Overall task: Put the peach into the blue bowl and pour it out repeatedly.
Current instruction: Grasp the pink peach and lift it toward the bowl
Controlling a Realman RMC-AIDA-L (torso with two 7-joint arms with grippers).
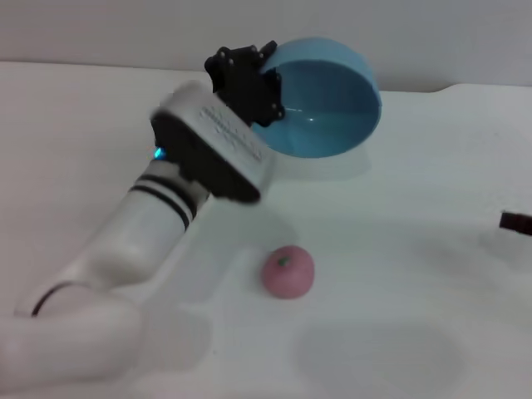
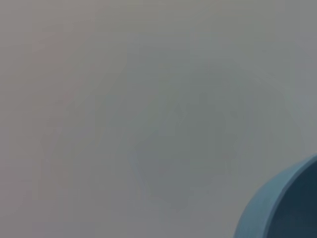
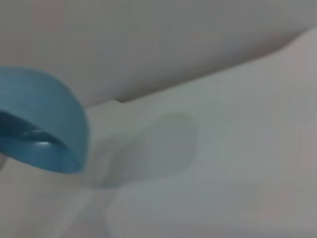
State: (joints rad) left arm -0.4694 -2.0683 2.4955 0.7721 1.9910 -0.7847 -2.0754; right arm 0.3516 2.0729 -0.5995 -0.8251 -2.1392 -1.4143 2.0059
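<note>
2 task items in view, no readable writing or brand marks on either; the pale raised strip on the left arm's wrist housing is too blurred to read. Left gripper (image 1: pixel 249 79) holds the blue bowl (image 1: pixel 328 100) lifted off the bench (image 1: pixel 432 274), black jaws pinching its rim on the side toward the robot's left, bowl tipped on its side so the open mouth faces the camera, inside empty. Bowl sits toward the far edge of the bench, near the back wall. Peach (image 1: pixel 288 272) lies on the bench surface well apart from the bowl, nearer the front edge, roughly mid-width, green stem mark up, touching nothing. Left forearm runs from the front-left corner up toward the bowl, passing just beside the peach without covering it. Left wrist view shows only a blue rim section (image 2: pixel 282 208) against blank grey. Right wrist view shows the bowl (image 3: pixel 42 121) tilted, its shadow on the bench. Right gripper: only a dark tip (image 1: pixel 517 223) at the right edge; cannot tell jaw state.
</note>
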